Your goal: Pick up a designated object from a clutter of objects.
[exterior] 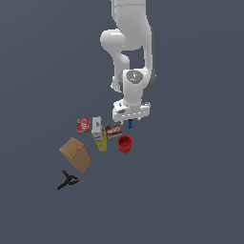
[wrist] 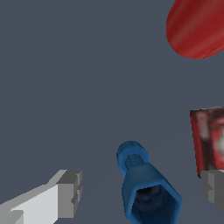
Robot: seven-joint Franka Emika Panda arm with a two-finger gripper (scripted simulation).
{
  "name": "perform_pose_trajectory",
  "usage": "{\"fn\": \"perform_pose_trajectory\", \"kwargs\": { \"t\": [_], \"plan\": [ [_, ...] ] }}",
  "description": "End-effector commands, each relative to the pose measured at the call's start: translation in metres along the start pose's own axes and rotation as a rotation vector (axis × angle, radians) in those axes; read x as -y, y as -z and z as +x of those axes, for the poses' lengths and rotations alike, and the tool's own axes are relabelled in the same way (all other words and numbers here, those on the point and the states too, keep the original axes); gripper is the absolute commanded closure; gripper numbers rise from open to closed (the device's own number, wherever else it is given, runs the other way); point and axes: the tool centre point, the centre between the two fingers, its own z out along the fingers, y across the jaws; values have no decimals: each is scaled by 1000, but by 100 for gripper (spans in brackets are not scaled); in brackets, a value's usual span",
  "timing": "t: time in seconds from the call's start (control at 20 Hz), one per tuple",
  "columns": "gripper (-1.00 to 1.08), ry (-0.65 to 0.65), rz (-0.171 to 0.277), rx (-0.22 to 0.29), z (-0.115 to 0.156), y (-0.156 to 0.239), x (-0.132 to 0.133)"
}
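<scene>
The designated object is a tiny bright-blue upright piece, slim and knobbly, standing just under my hand in the exterior view. In the wrist view the blue piece stands between my two fingers, which are spread wide and apart from it on both sides. My gripper is open and empty around it. The red cup stands close by. The clutter spreads toward the exterior view's left.
A brown packet lies beside the blue piece. A white packet, yellow packet, red packet, tan cardboard box and black clamp with red tips lie further toward the exterior view's left.
</scene>
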Motion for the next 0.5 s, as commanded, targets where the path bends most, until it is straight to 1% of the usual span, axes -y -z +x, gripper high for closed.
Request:
{"fn": "perform_pose_trajectory", "kwargs": {
  "t": [0.0, 0.3, 0.35, 0.45],
  "plan": [
    [-92, 0, 0, -1, 0, -6, 0],
    [-92, 0, -1, -1, 1, -10, 0],
    [108, 0, -1, -1, 1, -10, 0],
    [108, 0, -1, -1, 1, -10, 0]
  ]
}}
